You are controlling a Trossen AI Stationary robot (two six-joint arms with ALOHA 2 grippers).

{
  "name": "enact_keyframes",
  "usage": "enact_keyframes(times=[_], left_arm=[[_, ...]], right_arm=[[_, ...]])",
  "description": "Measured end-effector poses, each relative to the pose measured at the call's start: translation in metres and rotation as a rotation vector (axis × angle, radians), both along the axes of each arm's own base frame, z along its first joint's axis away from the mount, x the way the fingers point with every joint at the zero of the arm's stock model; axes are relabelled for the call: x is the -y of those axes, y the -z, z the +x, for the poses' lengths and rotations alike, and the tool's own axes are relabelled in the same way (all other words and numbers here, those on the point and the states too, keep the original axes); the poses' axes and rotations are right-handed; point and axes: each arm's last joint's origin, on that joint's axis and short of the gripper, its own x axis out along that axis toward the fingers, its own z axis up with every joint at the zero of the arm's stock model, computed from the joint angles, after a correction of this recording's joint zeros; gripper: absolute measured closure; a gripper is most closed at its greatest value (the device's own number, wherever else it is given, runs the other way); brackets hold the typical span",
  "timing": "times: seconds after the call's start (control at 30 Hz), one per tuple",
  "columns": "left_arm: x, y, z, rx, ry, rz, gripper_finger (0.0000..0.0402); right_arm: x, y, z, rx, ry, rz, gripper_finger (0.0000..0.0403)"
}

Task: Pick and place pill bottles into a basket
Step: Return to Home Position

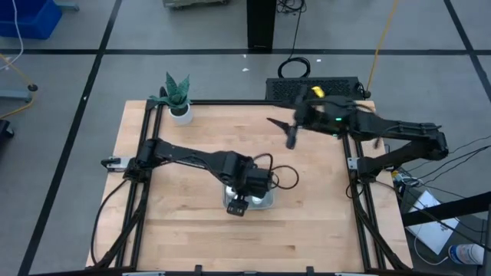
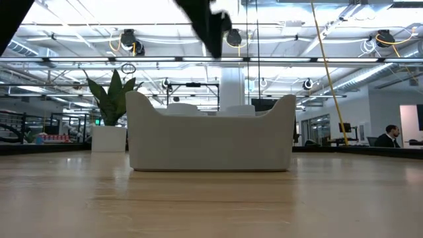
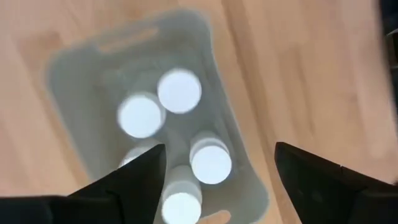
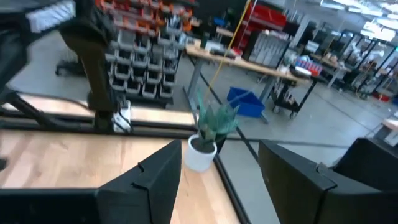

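The pale grey basket [image 3: 81, 74] stands on the wooden table near its front middle; it also shows in the high view [image 1: 265, 201] and the low view [image 2: 211, 142]. Several white-capped pill bottles [image 3: 179, 91] stand upright inside it. My left gripper [image 3: 217, 171] hovers open right above the basket, pointing down, holding nothing; it also shows in the high view [image 1: 239, 207]. My right gripper [image 4: 217, 171] is open and empty, raised over the table's far right part, as the high view [image 1: 290, 132] shows.
A white pot with a green plant [image 1: 179, 100] stands at the table's far left corner, also in the right wrist view [image 4: 202, 146]. Black frame rails run along the table's left and right sides. Bare wood surrounds the basket.
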Motion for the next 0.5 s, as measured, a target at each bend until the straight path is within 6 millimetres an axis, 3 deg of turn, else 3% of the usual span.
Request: enact_keyframes(times=[0.23, 0.5], left_arm=[[-0.007, -0.083, -0.025, 0.191, 0.000, 0.022, 0.0099], [-0.026, -0.166, -0.103, 0.489, -0.107, 0.098, 0.0100]], right_arm=[[-0.015, -0.023, -0.048, 0.049, -0.046, 0.002, 0.0195], [-0.021, -0.037, -0.119, 0.085, -0.058, 0.066, 0.0195]])
